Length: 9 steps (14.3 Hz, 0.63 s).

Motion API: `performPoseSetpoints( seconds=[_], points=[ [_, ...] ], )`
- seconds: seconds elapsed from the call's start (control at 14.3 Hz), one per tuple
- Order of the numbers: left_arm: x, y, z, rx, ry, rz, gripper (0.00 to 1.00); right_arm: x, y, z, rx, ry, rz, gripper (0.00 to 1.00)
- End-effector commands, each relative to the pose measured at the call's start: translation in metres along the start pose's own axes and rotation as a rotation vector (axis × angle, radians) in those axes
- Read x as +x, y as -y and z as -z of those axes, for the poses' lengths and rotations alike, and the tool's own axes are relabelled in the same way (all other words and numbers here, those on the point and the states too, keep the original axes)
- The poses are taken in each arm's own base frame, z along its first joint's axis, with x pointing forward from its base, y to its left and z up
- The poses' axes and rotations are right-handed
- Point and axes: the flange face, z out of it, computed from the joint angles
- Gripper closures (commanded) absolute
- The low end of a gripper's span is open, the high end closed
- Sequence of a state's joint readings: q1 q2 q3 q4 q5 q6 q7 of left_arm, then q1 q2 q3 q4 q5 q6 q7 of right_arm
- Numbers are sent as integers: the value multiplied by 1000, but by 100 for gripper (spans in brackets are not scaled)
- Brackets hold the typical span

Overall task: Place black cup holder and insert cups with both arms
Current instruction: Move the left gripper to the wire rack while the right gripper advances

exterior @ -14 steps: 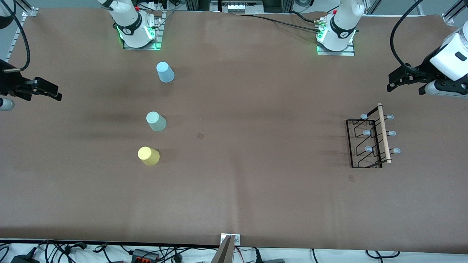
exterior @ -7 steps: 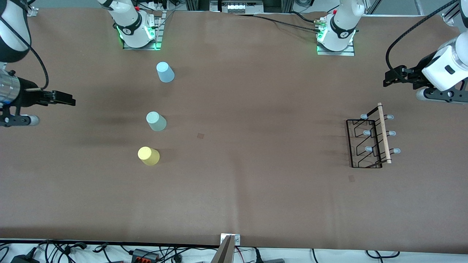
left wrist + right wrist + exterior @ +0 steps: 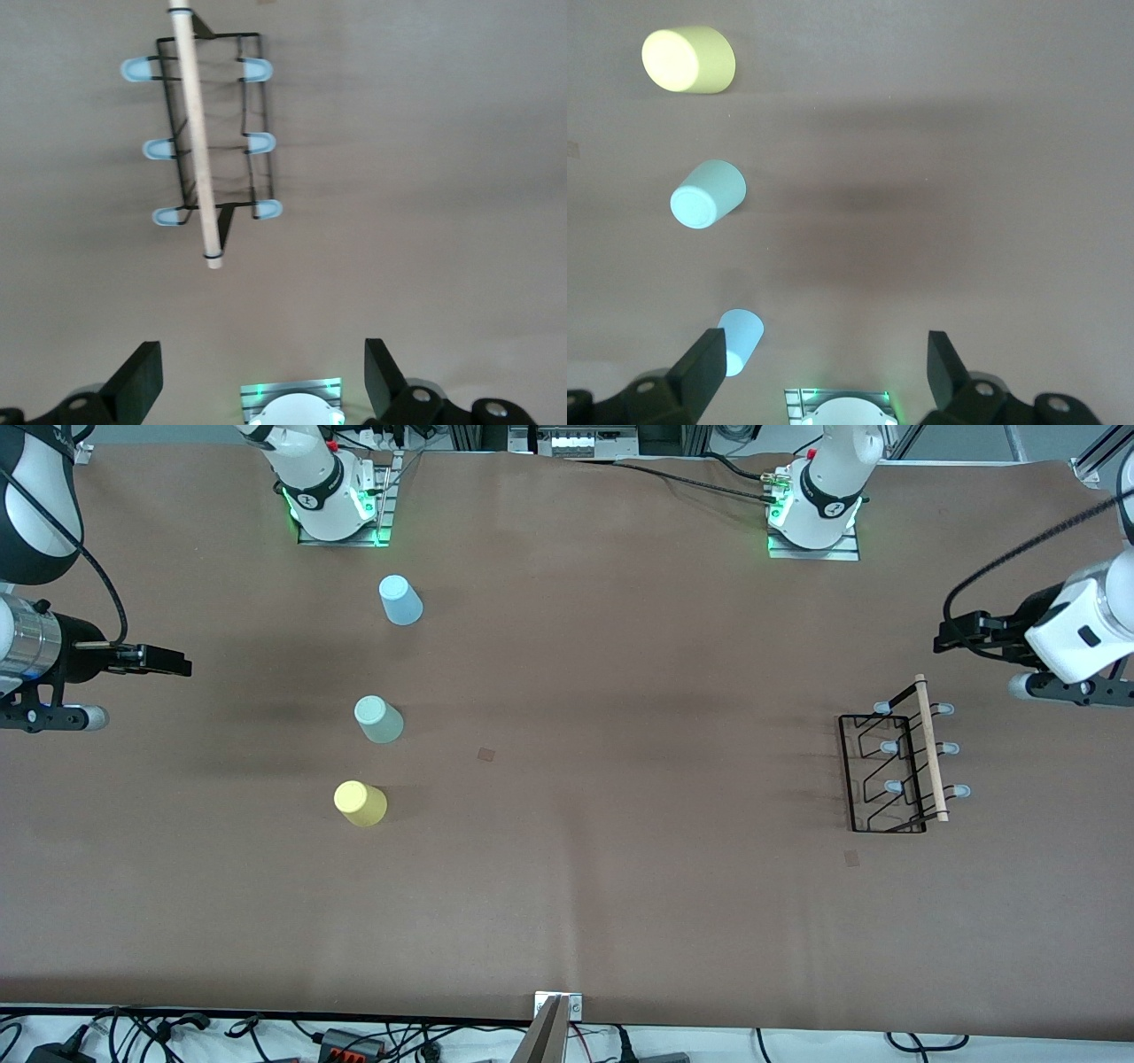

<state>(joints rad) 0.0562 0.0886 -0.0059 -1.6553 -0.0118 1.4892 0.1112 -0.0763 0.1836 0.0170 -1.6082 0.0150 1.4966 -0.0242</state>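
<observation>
Your left claw [image 3: 946, 638] hangs open and empty over the counter [image 3: 620, 886] at the left arm's end, and the black cup holder [image 3: 895, 766] stands on the counter just beside it, a little nearer the front camera. That is the relation your coming move turns on: the holder lies toward the front camera from the left claw, and the left arm is by far the nearer one to it.

Look at the holder's long axis. Its wooden rod [image 3: 930, 748] runs from the robots' side toward the front camera, with the blue-tipped pegs branching off to either side of it. In the left wrist view the rod [image 3: 197, 133] points almost straight away from the claw [image 3: 263, 381], whose fingers [image 3: 137, 381] stand wide to either side. So the gap between the jaws already lies across the rod; I judge you can come down over it with little or no wrist turn.

Your right claw [image 3: 173, 662] is open too, holding nothing, over the counter at the right arm's end. The three cups stand upside down in a row well apart from it, toward the middle: the pale blue cup [image 3: 400, 600] closest to the robots' bases, the mint green cup [image 3: 378, 719] next, the yellow cup [image 3: 360, 803] nearest the front camera. The right wrist view shows the same row, with the blue cup [image 3: 740, 341] closest to that claw [image 3: 824, 381].

The holder is well apart from the cups, so it probably goes first.
</observation>
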Motion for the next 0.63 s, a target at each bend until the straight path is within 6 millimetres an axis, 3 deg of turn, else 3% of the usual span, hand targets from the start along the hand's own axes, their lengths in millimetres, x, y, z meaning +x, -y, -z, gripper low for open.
performPoseSetpoints(
  seconds=[0.0,0.35,0.56],
  points=[
    [16,5,-14,90,-80,-34,0,-10,-1,-4,-8,24,-1,0],
    [32,10,-103,106,-235,-52,0,-10,-1,-3,-11,18,-1,0],
    [32,26,-149,106,-310,-31,10,-13,4,-2,-15,12,1,0]
  ],
)
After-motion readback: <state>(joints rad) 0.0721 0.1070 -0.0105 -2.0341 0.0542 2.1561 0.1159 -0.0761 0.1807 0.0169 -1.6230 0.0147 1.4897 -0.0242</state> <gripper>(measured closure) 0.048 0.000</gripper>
